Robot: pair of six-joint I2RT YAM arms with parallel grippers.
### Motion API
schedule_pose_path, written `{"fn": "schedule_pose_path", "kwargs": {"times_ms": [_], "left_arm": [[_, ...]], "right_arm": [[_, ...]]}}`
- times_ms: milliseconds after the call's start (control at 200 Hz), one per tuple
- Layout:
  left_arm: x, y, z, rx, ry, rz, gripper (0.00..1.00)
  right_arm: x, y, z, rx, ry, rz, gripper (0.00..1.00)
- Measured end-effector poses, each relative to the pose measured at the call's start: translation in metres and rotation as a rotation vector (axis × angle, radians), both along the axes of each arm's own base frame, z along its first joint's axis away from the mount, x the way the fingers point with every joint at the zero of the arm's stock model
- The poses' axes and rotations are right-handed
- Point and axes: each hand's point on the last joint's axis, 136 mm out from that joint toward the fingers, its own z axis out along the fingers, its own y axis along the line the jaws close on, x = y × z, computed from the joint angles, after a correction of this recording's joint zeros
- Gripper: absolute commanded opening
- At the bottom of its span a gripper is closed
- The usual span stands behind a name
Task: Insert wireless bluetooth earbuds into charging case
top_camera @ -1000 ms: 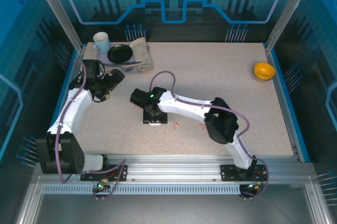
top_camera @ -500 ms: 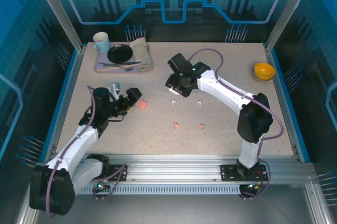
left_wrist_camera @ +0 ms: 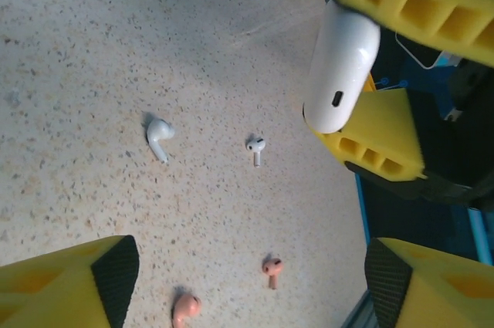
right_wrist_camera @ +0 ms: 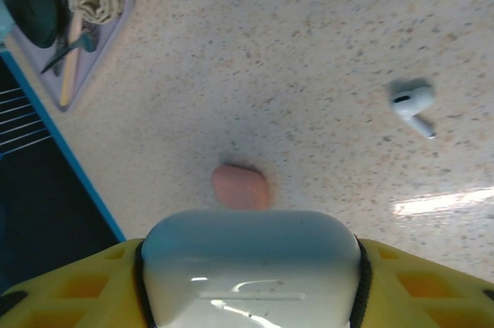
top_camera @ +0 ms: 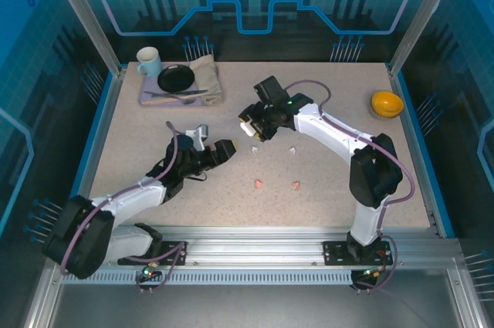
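The speckled beige tabletop (top_camera: 340, 89) sits boxed in by blue printed wall panels. At frame centre the right gripper (top_camera: 255, 122) clamps a white charging case (right_wrist_camera: 251, 262), held clear of the surface. Just below it, two white earbuds (top_camera: 255, 148) and two salmon-pink earbuds (top_camera: 259, 184) lie loose. The left gripper (left_wrist_camera: 244, 268) hangs wide apart, empty. A pink case (right_wrist_camera: 241, 187) rests on the table. A mug (top_camera: 148, 62) and tray (top_camera: 148, 99) occupy the upper left, and a yellow bowl (top_camera: 387, 103) the upper right.

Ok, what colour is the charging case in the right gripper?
White. The charging case shows best in the left wrist view, held in the right gripper.
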Motion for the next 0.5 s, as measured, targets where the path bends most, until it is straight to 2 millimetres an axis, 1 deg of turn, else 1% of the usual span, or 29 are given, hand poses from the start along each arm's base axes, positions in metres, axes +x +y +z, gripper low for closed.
{"fn": "schedule_pose_path", "kwargs": {"times_ms": [65, 130, 305, 445, 500], "left_arm": [[0.007, -0.004, 0.003, 0.0, -0.014, 0.0, 0.71], [0.015, -0.007, 0.01, -0.01, -0.039, 0.003, 0.69], [0.031, -0.013, 0.028, -0.032, -0.092, 0.011, 0.67], [0.041, -0.017, 0.032, -0.035, -0.104, 0.017, 0.63], [0.044, -0.018, 0.033, -0.034, -0.106, 0.019, 0.6]], "right_arm": [[0.0, 0.003, 0.0, 0.016, 0.004, -0.006, 0.54], [-0.001, 0.005, 0.0, 0.026, 0.01, -0.01, 0.54], [-0.003, 0.013, 0.004, 0.055, 0.015, -0.011, 0.54], [-0.005, 0.019, 0.006, 0.07, 0.012, -0.005, 0.54], [-0.006, 0.021, 0.006, 0.075, 0.013, -0.005, 0.53]]}}
